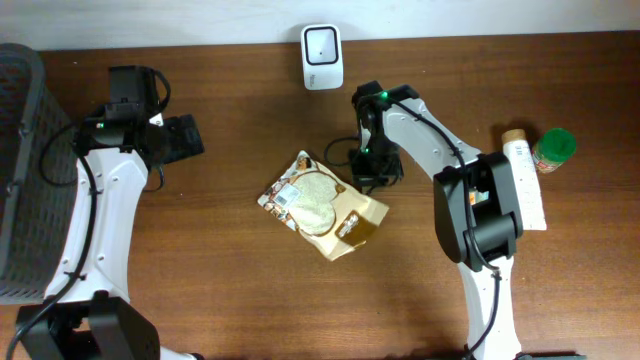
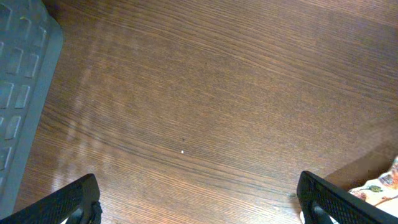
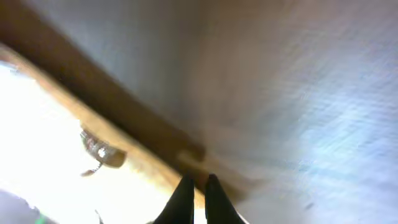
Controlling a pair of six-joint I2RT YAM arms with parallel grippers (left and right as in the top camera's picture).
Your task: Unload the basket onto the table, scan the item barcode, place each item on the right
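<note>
While bending down at mid-table, clenching right gripper (image 1: pixel 375 182) just right of snack packet (image 1: pixel 320 205).
Hovering left gripper (image 1: pixel 187 136), jaws spread wide, over bare table (image 1: pixel 230 290) at left, well apart from packet.

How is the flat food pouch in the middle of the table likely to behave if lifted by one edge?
The pouch lies flat and looks creased, so it would probably sag and fold from a one-edge grip. It seems thin, so likely light for its size. Its printed film looks glossy and might slip in a pinch.
</note>
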